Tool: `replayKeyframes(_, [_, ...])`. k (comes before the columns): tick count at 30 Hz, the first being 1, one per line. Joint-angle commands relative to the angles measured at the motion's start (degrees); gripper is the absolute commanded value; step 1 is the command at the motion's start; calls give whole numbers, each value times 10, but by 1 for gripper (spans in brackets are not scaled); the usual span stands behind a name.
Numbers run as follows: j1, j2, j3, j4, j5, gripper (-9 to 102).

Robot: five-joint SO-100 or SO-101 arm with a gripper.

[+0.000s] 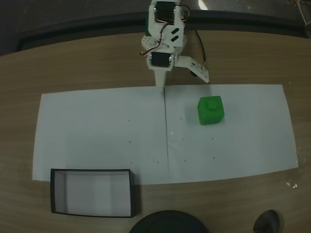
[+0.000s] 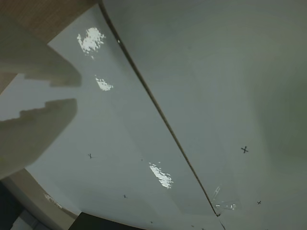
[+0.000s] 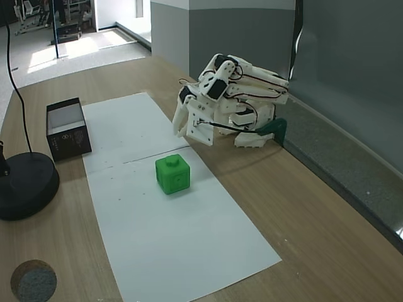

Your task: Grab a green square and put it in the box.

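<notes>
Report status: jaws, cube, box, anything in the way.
Gripper empty, jaws nearly closed, tip at the paper's far edge. Green cube loose on the paper, clear of the arm. Box empty. Nothing between them.

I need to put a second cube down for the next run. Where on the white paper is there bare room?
Most of the white paper is bare: the whole half between the centre seam and the box, and the strip beyond the green square toward the far edge. It is crowded only near the gripper, at the seam's top end.
</notes>
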Motion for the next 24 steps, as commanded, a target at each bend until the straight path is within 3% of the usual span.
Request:
replayKeyframes(1, [4, 10, -33, 8, 3, 0])
replayKeyframes(24, [4, 10, -33, 7, 3, 0])
